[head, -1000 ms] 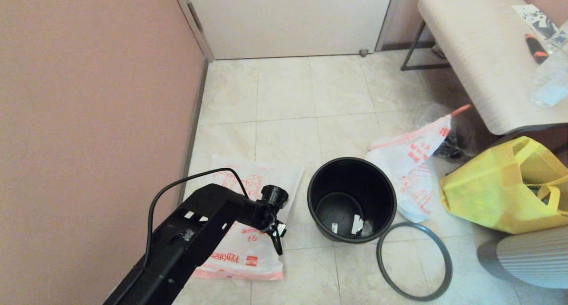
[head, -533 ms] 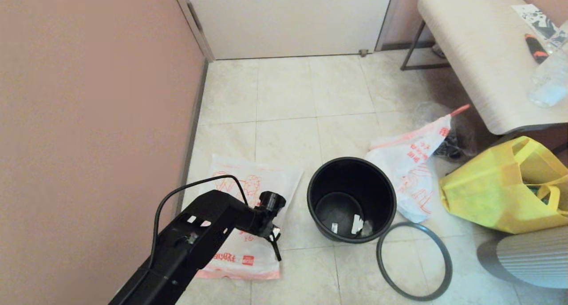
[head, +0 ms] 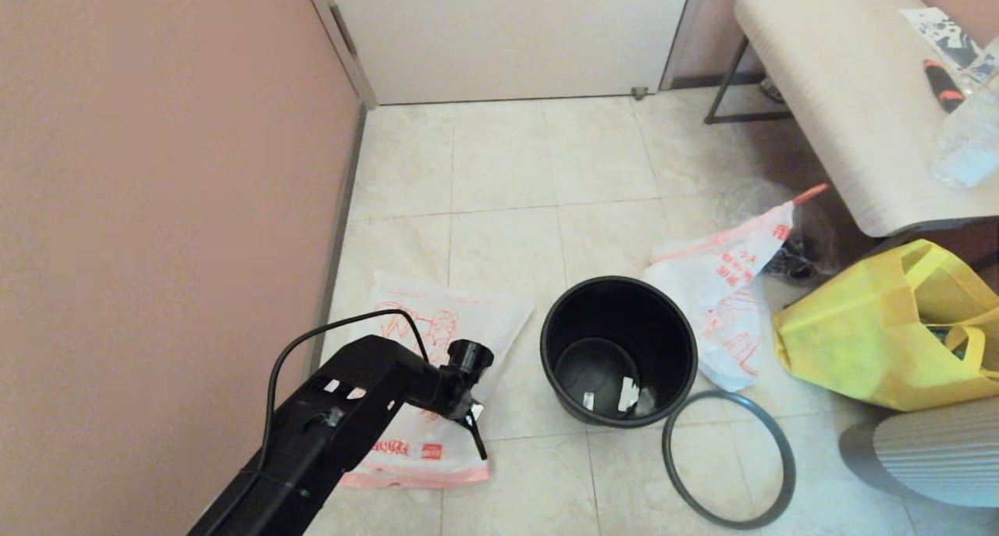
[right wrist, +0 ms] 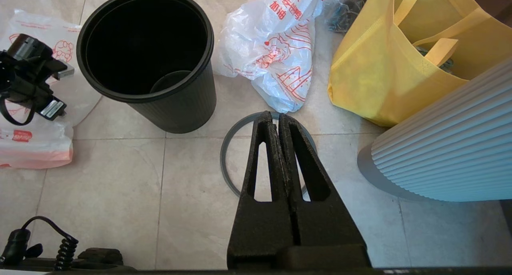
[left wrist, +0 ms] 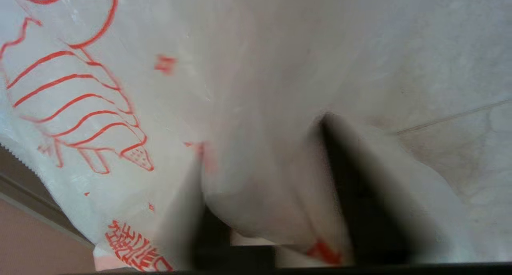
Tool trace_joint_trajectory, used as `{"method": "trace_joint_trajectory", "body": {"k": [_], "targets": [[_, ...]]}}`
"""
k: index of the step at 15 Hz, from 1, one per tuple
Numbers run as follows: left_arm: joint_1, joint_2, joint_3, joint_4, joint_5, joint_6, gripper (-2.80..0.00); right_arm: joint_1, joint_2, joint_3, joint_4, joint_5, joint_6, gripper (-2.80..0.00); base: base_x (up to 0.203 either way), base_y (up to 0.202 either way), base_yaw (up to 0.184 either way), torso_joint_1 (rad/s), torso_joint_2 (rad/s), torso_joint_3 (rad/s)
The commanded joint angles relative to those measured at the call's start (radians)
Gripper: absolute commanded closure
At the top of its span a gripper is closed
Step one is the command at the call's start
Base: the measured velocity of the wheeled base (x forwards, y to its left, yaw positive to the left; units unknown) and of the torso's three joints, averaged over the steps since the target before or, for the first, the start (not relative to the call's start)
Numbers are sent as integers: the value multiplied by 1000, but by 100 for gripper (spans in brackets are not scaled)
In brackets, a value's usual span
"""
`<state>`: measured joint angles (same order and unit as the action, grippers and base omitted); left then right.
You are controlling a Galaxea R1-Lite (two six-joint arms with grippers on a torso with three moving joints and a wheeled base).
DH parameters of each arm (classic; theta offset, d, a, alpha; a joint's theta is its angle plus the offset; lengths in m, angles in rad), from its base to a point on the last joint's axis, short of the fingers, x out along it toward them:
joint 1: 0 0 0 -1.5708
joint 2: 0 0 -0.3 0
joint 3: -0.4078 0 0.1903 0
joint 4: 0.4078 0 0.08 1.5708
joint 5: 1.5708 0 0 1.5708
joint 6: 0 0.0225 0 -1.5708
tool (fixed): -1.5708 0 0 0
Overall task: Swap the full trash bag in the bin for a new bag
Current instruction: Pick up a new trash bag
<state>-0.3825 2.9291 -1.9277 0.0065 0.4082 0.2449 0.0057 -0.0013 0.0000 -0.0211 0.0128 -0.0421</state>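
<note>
Head view: new bag (head: 437, 380), flat white (orange-red cartoon print), pinched between left gripper (head: 474, 436) fingers.

A yellow tote bag (head: 882, 333) slumps at the right under a pale bench (head: 843, 91), with a white door (head: 507, 33) far off.

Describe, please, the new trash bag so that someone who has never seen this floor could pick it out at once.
Start at the pink wall on the robot's left and look along the tiled floor to the black bin. The new bag lies between wall and bin, under the left gripper. Unlike the lumpy full trash bag beyond the bin, it is smooth, with a pink-orange edge band.
</note>
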Motion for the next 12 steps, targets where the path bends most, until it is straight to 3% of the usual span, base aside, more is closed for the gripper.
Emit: {"method": "trace_joint_trajectory", "body": {"k": [1, 7, 12], "targets": [[8, -20, 3, 41, 4, -5, 0, 0, 1, 11, 0, 1, -1, 0, 0, 0, 0, 0, 0, 0], [17, -220, 0, 551, -9, -242, 0, 0, 0, 11, 0, 1, -1, 0, 0, 0, 0, 0, 0, 0], [20, -428, 3, 919, -122, -402, 0, 0, 1, 11, 0, 1, -1, 0, 0, 0, 0, 0, 0, 0]]}}
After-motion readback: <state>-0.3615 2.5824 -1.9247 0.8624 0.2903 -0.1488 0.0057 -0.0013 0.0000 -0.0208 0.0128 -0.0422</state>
